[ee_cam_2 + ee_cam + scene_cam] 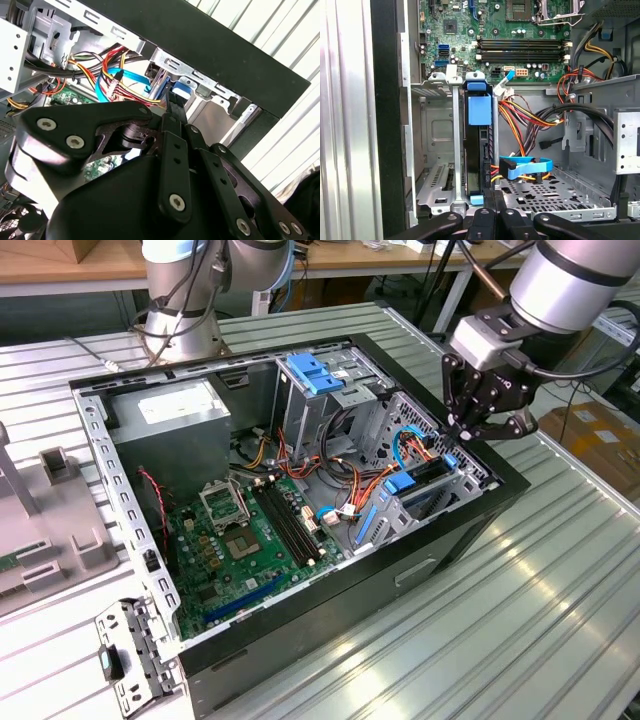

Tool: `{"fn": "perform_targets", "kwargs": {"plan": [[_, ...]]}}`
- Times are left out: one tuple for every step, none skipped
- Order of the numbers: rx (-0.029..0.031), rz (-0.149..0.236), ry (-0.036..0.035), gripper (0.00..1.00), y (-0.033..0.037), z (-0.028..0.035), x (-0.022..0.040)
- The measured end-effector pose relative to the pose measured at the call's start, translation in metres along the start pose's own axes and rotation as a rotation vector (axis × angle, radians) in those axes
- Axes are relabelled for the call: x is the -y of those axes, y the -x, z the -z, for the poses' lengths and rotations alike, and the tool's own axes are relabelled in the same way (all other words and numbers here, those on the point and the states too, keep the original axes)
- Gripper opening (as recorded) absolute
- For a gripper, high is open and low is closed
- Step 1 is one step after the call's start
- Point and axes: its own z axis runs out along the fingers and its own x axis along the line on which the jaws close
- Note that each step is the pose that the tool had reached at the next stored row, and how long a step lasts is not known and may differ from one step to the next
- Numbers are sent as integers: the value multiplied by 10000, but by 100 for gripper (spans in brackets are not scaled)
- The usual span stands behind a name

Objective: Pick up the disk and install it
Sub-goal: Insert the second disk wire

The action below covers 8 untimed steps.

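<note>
The disk (428, 478) stands on edge in a metal bay at the open computer case's corner on the exterior view's right. It is seen edge-on, dark, with blue plastic rails and a blue tab (480, 110). In the first wrist view the disk (479, 150) runs along the bay's slot beside a metal divider. My gripper (468, 430) hangs just above the disk's outer end. Its black fingers (488, 202) lie close together at the end of the disk (178, 93), not around it. My gripper (175, 107) looks shut with nothing held.
The case (470, 530) lies open on a ribbed metal table. Inside are the motherboard (240, 540), a grey power supply (170, 415), a tall cage with a blue cap (315, 375) and loose orange, yellow and blue cables (525, 167). A second arm's base (180, 300) stands behind.
</note>
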Motion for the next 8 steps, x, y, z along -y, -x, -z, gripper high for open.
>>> {"fn": "perform_targets", "kwargs": {"plan": [[0, 0, 0, 11, 2, 1, -6], [0, 0, 0, 11, 3, 1, -9], [0, 0, 0, 11, 5, 1, -12], [0, 0, 0, 11, 8, 1, -16], [-1, 0, 0, 11, 10, 1, -19], [0, 0, 0, 11, 14, 1, -23], [0, 0, 0, 11, 17, 1, -26], [0, 0, 0, 11, 22, 1, -30]]}}
